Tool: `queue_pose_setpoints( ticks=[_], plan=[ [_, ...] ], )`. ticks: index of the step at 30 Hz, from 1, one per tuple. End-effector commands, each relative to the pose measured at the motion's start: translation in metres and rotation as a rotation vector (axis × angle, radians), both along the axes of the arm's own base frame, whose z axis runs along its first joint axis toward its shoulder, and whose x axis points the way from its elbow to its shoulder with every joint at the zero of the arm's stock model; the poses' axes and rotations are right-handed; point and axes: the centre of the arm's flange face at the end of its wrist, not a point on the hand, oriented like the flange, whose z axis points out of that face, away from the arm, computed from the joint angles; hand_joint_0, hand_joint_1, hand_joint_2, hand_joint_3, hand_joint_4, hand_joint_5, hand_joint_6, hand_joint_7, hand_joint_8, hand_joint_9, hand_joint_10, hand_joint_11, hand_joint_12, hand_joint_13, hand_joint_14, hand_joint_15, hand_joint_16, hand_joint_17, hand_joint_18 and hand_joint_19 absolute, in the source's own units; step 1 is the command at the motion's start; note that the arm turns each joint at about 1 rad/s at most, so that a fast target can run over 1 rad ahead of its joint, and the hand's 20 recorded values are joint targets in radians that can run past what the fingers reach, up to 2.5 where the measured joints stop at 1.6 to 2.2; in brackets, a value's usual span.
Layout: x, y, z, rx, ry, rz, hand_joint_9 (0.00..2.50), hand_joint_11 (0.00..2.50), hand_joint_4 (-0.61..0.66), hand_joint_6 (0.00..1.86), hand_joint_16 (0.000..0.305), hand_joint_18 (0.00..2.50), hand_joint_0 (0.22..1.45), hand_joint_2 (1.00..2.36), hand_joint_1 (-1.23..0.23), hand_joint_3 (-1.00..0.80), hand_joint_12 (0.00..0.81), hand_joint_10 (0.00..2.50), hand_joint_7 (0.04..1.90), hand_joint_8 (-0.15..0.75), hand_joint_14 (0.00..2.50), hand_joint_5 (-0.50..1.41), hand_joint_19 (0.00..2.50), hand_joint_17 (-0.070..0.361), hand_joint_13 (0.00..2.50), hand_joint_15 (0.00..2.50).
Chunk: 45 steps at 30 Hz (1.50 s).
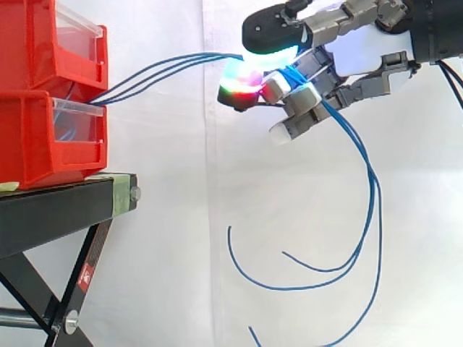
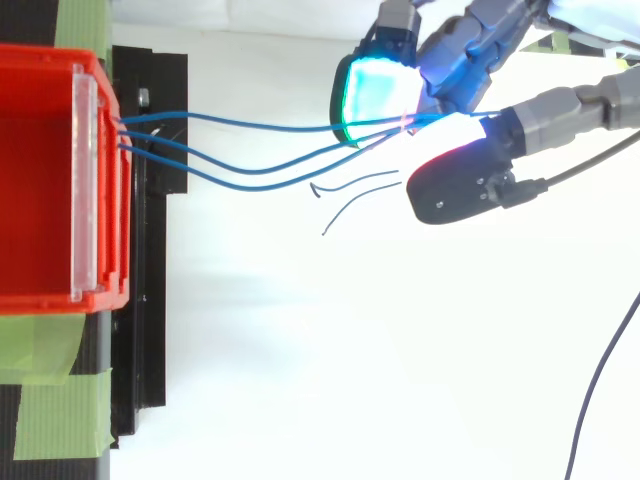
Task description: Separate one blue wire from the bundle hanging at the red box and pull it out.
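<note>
Three blue wires (image 1: 159,72) run from the red bins (image 1: 51,87) rightward to my hand (image 1: 318,36). In the top view the same wires (image 2: 250,150) fan out from the red box (image 2: 40,180) and converge at the hand (image 2: 470,60). My fingers are curled round the wires, with glowing pads (image 1: 249,76) pinching them. Behind the hand the wires (image 1: 369,202) hang down in long loops with loose ends. All three strands seem to pass through the grasp.
The bins sit on a black stand (image 1: 65,202) with green tape (image 2: 60,400) on its top. A white curtain lies behind. A dark cable (image 2: 600,400) runs down the right side in the top view.
</note>
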Motion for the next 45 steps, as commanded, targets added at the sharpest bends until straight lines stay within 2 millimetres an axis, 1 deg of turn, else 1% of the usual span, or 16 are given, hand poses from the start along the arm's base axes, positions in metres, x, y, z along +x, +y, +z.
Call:
queue_pose_setpoints(
  ticks=[1,4,5,7,10,11,15,18,20,27,32,35,36,39,44,45],
  plan=[
    [0.0002,0.0000,0.0005,0.010,-0.004,-0.001,0.91,1.17,0.28,0.92,0.061,0.73,0.59,1.01,-1.00,-0.32,0.450,0.02,0.88,0.363,0.03,-0.25,0.38,0.138,1.23,1.14],
    [0.0003,0.0001,0.0005,0.022,-0.007,-0.001,0.98,1.18,0.26,0.91,0.062,0.73,0.57,1.01,-0.94,-0.33,0.454,0.02,0.88,0.372,0.02,-0.23,0.41,0.138,1.26,1.16],
    [0.0003,0.0001,0.0005,0.027,-0.008,-0.001,0.99,1.18,0.26,0.91,0.062,0.73,0.55,1.01,-0.89,-0.35,0.464,0.02,0.87,0.375,0.02,-0.23,0.42,0.139,1.27,1.16],
    [0.0001,0.0001,0.0004,0.031,-0.008,-0.002,1.03,1.18,0.26,0.90,0.063,0.74,0.53,1.01,-0.84,-0.37,0.461,0.02,0.87,0.385,0.02,-0.22,0.43,0.141,1.28,1.16],
    [-0.0003,-0.0001,-0.0003,0.031,-0.006,-0.003,1.07,1.18,0.26,0.90,0.063,0.74,0.52,1.01,-0.81,-0.39,0.467,0.02,0.87,0.388,0.02,-0.22,0.44,0.141,1.29,1.17],
    [-0.0001,-0.0001,-0.0002,0.031,-0.008,-0.003,1.07,1.19,0.25,0.90,0.063,0.74,0.52,1.01,-0.78,-0.40,0.465,0.02,0.87,0.393,0.02,-0.21,0.44,0.142,1.30,1.17],
    [0.0001,-0.0001,0.0004,0.031,-0.008,-0.003,1.12,1.20,0.24,0.90,0.062,0.75,0.52,1.01,-0.76,-0.39,0.470,0.02,0.88,0.388,0.02,-0.20,0.45,0.140,1.32,1.16],
    [-0.0004,0.0000,-0.0005,0.031,-0.005,-0.002,1.15,1.19,0.23,0.89,0.059,0.75,0.55,1.01,-0.76,-0.37,0.455,0.02,0.89,0.380,0.02,-0.20,0.45,0.133,1.32,1.16],
    [-0.0003,-0.0001,-0.0003,0.031,-0.006,-0.003,1.20,1.21,0.21,0.90,0.057,0.78,0.60,1.01,-0.74,-0.33,0.452,0.02,0.90,0.384,0.02,-0.19,0.45,0.127,1.36,1.17],
    [-0.0001,-0.0001,-0.0002,0.031,-0.008,-0.003,1.22,1.21,0.14,0.92,0.056,0.79,0.60,1.02,-0.74,-0.22,0.452,0.02,0.91,0.385,0.02,-0.18,0.45,0.126,1.37,1.17],
    [0.0001,0.0001,0.0004,0.032,-0.008,-0.002,1.23,1.23,0.08,0.93,0.056,0.81,0.60,1.02,-0.74,-0.12,0.452,0.02,0.96,0.389,0.03,-0.18,0.46,0.126,1.38,1.17],
    [0.0003,0.0001,0.0005,0.033,-0.010,-0.002,1.25,1.24,0.07,0.94,0.059,0.85,0.60,1.02,-0.74,-0.08,0.482,0.02,0.96,0.403,0.02,-0.18,0.44,0.133,1.40,1.16],
    [0.0003,0.0001,0.0005,0.033,-0.010,-0.002,1.25,1.23,0.06,0.94,0.059,0.85,0.60,1.02,-0.75,-0.08,0.479,0.02,0.96,0.400,0.02,-0.18,0.44,0.133,1.40,1.16],
    [0.0003,0.0001,0.0005,0.040,-0.012,-0.003,1.22,1.22,0.10,0.95,0.060,0.85,0.61,1.02,-0.78,-0.05,0.480,0.02,0.92,0.400,0.02,-0.19,0.43,0.136,1.40,1.16],
    [0.0002,0.0000,0.0005,0.054,-0.015,-0.006,1.14,1.21,0.22,0.95,0.064,0.84,0.63,1.02,-0.83,0.01,0.492,0.02,0.87,0.403,0.02,-0.21,0.42,0.144,1.35,1.15],
    [0.0002,0.0000,0.0005,0.057,-0.016,-0.006,1.14,1.20,0.22,0.95,0.064,0.84,0.63,1.02,-0.83,0.01,0.495,0.02,0.86,0.402,0.02,-0.21,0.42,0.145,1.35,1.15]
  ],
)
